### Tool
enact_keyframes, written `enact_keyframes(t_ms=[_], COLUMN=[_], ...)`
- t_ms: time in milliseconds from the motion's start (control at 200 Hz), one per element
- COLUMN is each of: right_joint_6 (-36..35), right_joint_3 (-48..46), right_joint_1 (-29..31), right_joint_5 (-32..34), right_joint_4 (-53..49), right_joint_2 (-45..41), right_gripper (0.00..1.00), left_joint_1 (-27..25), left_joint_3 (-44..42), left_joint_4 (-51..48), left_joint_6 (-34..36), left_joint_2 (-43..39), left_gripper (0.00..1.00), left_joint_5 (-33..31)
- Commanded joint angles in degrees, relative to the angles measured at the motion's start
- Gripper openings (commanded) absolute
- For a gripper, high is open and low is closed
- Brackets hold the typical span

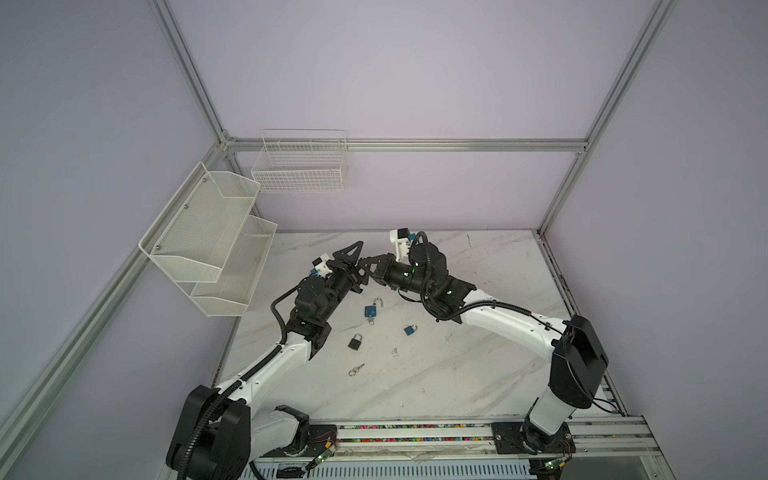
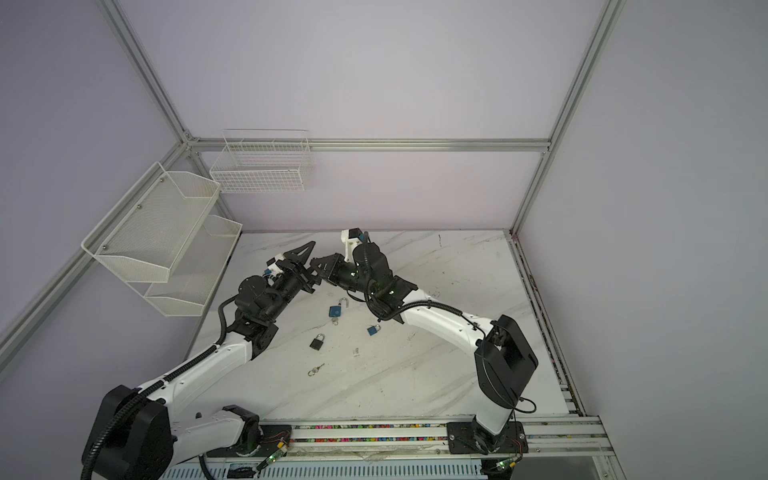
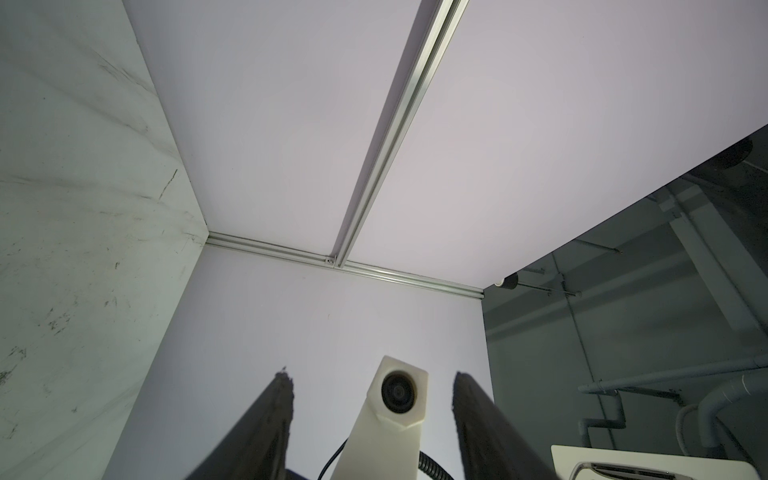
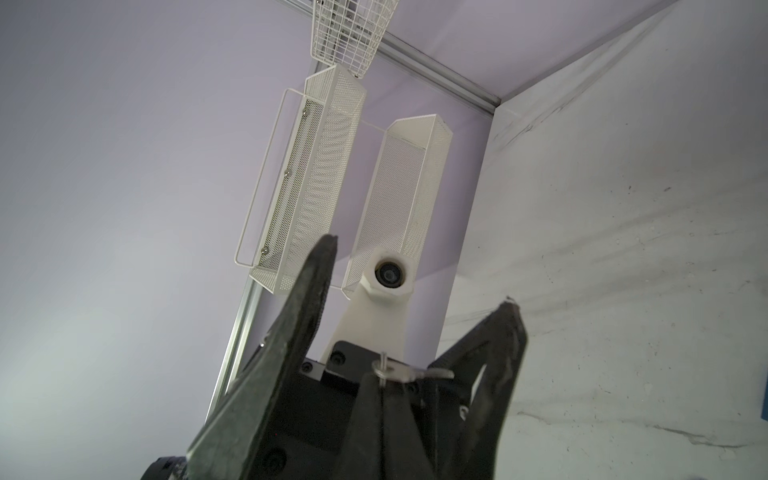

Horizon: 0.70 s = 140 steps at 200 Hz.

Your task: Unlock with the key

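Silver key point(image 4: 432, 372) clamped in right hand point(image 4: 384, 380) | left hand point(image 3: 372, 375) half-spread, holding nothing

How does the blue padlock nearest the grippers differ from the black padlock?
The blue padlock has a blue body, the black padlock a dark one. The blue padlock's shackle looks raised open; the black padlock's sits closed. A small object, perhaps a key, lies at the blue padlock's base, nothing at the black padlock's. Both lie flat on the table.

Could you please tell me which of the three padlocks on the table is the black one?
The black padlock, lying nearest the loose keys; the far padlock and the right padlock are blue.
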Motion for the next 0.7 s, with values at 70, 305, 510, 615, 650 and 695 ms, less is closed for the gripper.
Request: enact_keyframes(t_ms=[70,305,510,615,650,695], right_joint_6=[3.06,3.56,3.64,3.63,3.54,3.6], right_joint_3=[-1.59,-3.24,-3.26,-3.52,-3.43,-3.36], right_joint_1=[0.17,-0.51,-0.81,-1.08,-1.13,-1.18], right_joint_5=[-1.29,-1.08,-1.78,-2.15,-2.38,-2.6], right_joint_4=[1.47,0.04,-0.04,0.04,0.12,0.17], right_joint_2=[-2.61,-4.38,-4.48,-4.18,-3.96,-3.69], right_gripper=[0.0,0.0,0.0,0.0,0.0,0.0], left_joint_1=[-0.25,-0.23,-0.2,-0.26,-0.19,-0.19], left_joint_3=[-3.11,-4.54,-4.77,-4.55,-4.46,-4.29], left_joint_4=[3.42,3.68,3.55,3.57,3.59,3.59], left_joint_6=[-0.64,-0.03,0.24,0.33,0.41,0.41], left_joint_2=[-0.61,-1.54,-1.35,-1.27,-1.22,-1.21], left_gripper=[0.55,0.43,0.33,0.32,0.32,0.32], left_joint_5=[-2.13,-3.46,-3.46,-3.2,-3.11,-2.89])
